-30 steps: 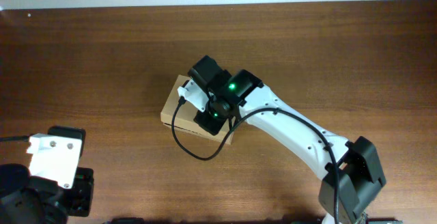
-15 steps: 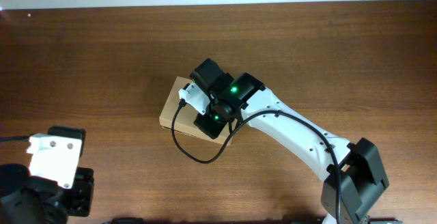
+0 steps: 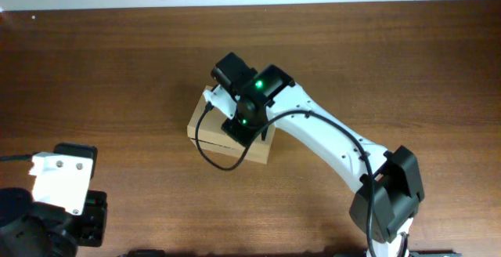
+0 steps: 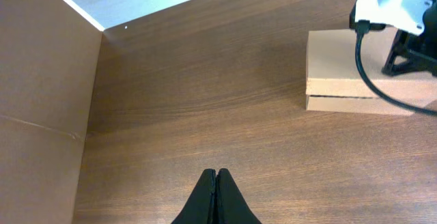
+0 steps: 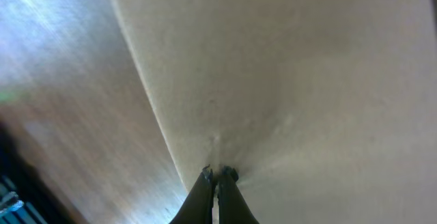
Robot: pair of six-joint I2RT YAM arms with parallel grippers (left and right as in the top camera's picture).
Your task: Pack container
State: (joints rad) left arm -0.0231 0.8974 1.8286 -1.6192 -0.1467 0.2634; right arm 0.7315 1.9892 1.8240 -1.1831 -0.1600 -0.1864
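Grained wood table point(image 4: 205, 80), smooth cardboard container point(image 4: 341, 60)

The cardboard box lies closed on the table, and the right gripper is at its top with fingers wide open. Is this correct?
Not quite: the right gripper is shut, fingers pressed together, as the right wrist view shows. The rest stands: the container lies closed on the table, with that gripper at its top.

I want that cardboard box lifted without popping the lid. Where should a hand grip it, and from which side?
Probably across opposite side walls of the container, from above: it lies flat with its lid shut, so those parallel faces are free. The right hand, shut, rests on top.
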